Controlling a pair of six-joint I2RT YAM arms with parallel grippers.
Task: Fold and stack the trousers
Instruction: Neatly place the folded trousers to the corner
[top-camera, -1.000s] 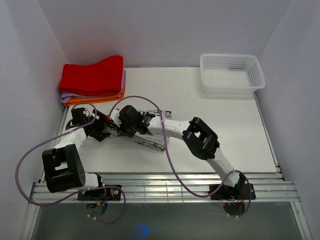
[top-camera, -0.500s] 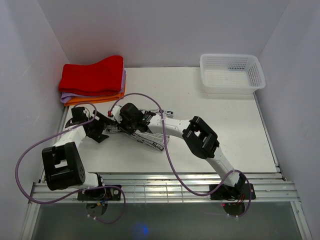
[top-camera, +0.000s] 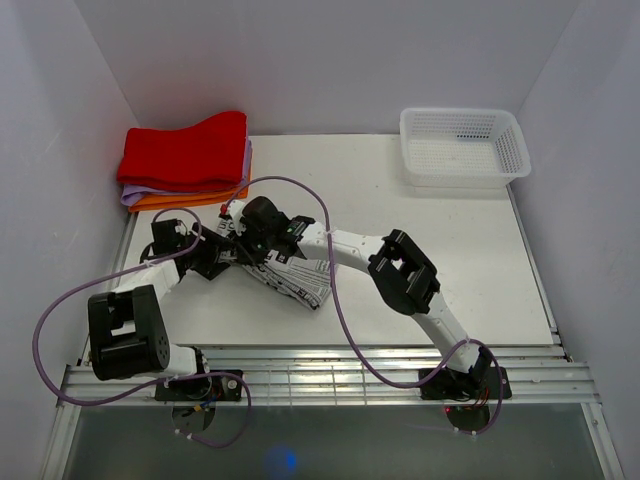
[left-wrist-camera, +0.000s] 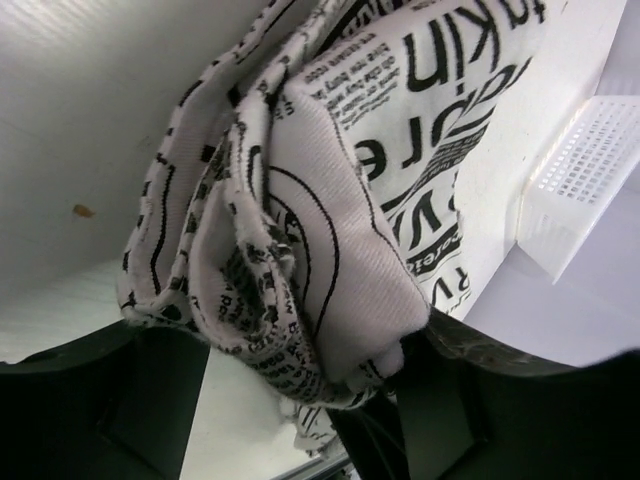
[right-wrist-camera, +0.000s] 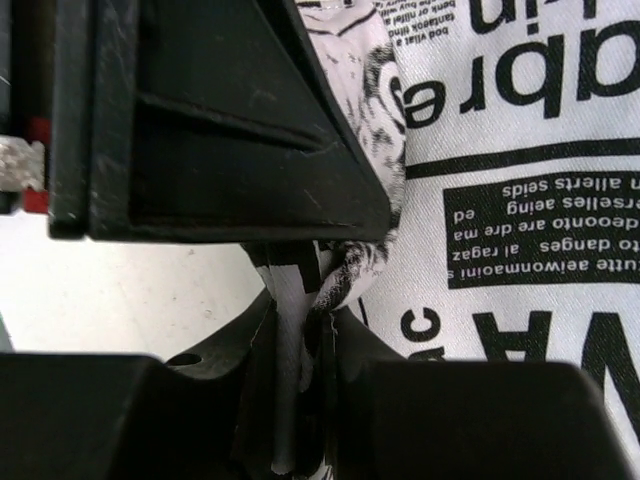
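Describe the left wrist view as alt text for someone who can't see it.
A thick bunched fold of the newspaper-print trousers fills the frame, sitting between the two black fingers of the left pincer; whether it is gripped is unclear. A white mesh basket shows at the right edge.

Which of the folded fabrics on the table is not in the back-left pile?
The white trousers with black newspaper print, lying alone in front of it; the red cloth, purple cloth and orange cloth are stacked together.
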